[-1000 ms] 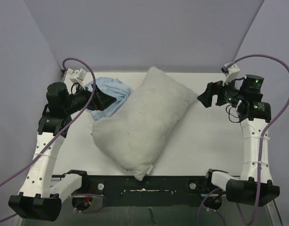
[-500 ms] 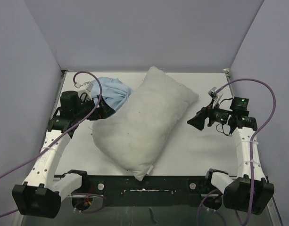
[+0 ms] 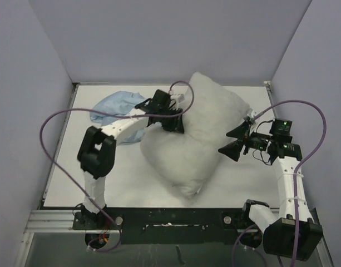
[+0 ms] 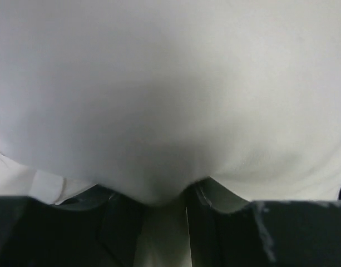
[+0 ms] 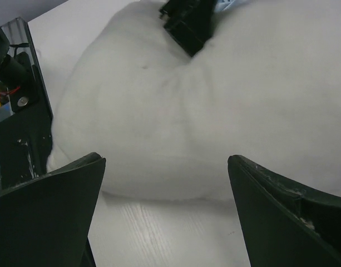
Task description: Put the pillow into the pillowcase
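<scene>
**Pillow pinched, case waiting.** The pillow lies slantwise at ctr of the white table. It is plump & off-white, w/ one corner toward the far right and another pointing at the near edge. It is outside the pillowcase.

That thin light-blue cloth sits bunched at the table's far left, w/ the left arm stretched across its near side. Whether cloth & pillow touch can't be told, since the arm hides the spot.

The left gripper is dug into the pillow's far-left flank, denting it. In the left wrist view, pillow fabric fills nearly the whole pic. A fold of it bulges down between the dark fingers, which are clenched on it.

The right gripper hangs level at the pillow's right edge, jaws spread wide, holding nothing. In the right wrist view its two fingers stand far apart, w/ the pillow filling the gap ahead & bare tabletop below. The tips are close to the fabric, but contact isn't clear. The same view shows the left gripper as a black block sunk into the pillow's far side, w/ a sliver of blue cloth just beside it.
</scene>
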